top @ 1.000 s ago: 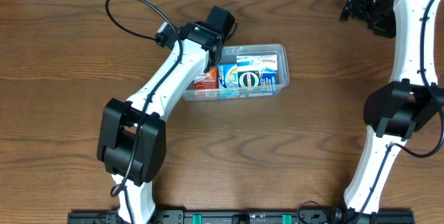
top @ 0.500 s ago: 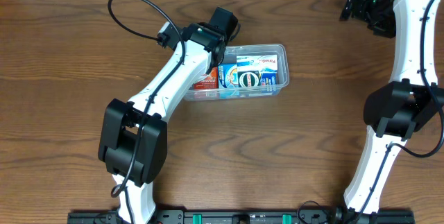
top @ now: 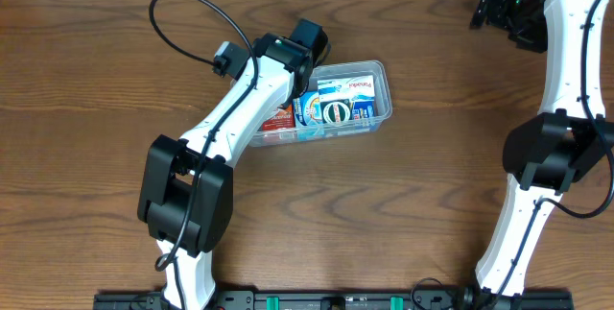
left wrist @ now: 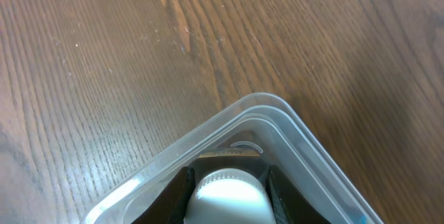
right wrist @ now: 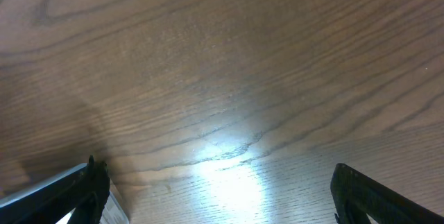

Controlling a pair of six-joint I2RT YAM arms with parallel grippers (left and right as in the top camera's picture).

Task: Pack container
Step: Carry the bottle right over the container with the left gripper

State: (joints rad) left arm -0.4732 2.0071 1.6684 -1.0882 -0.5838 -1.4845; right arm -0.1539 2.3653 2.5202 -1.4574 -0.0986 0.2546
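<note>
Left claw [left wrist: 229, 181] is pinching a white-capped item [left wrist: 229, 200] down in a corner of the container [top: 360, 63], mid-counter. I'd settle it low, release gently, then lift straight. Right claw [right wrist: 222, 193] hangs spread wide, far right.

You had open table [top: 441, 176] between the container [top: 389, 94] and the right arm [top: 561, 70], and along the whole near side. The left arm [top: 245, 108] lay across the container's left end and barred entry there. Packages [top: 336, 108] filled the uncovered right part. The left gripper [left wrist: 229, 195], closed around a white cap [left wrist: 225, 186], occupied one inside corner, near the wall.
</note>
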